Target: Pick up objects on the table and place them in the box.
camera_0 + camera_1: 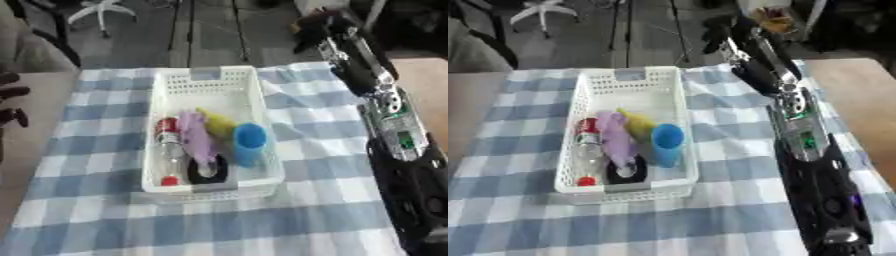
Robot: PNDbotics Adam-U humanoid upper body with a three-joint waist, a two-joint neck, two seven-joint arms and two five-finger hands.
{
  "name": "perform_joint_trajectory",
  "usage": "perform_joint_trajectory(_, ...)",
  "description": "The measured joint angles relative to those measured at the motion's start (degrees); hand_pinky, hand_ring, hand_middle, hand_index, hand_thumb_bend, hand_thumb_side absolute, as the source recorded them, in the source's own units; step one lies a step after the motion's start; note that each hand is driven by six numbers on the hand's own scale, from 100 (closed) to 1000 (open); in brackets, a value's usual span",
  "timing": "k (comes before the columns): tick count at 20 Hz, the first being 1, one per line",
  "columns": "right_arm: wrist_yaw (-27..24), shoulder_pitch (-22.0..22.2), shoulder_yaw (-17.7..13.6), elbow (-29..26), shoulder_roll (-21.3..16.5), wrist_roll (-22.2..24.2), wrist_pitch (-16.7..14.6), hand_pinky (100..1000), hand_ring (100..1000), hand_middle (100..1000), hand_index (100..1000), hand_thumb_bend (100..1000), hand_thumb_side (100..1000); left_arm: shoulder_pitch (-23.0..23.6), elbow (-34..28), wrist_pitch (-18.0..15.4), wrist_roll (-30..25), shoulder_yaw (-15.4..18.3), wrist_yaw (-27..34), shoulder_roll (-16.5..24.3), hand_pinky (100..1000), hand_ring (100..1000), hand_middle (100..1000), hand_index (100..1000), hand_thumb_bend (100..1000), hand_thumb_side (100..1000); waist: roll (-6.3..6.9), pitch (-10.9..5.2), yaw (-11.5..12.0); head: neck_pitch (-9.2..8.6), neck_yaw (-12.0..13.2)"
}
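Right arm [820, 185] lies closest, stretched far out over the counter [105, 220]; its hand [719, 27] is too dark to tell. All things sit in the white box [166, 95]: a light, stiff blue cup [249, 142], a slippery bottle [169, 150], a soft purple thing [194, 137].

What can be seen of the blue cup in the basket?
The blue cup looks like plain plastic, a smooth cylinder with a round rim. It stands upright in the near right part of the white basket, close to the right wall. The yellow item lies against its far left side and the black round thing sits just left of its base. No hand touches it.
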Motion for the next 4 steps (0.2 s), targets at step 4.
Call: perform_joint_trajectory(4, 0.0, 0.0, 0.0, 0.0, 0.0, 0.0, 0.0, 626, 562, 597, 775, 100, 683, 0.8, -0.8, -0.4, -1.6, 0.5, -0.3, 0.0, 227, 636, 660, 788, 556, 892, 0.00, 0.00, 0.1, 0.00, 0.0)
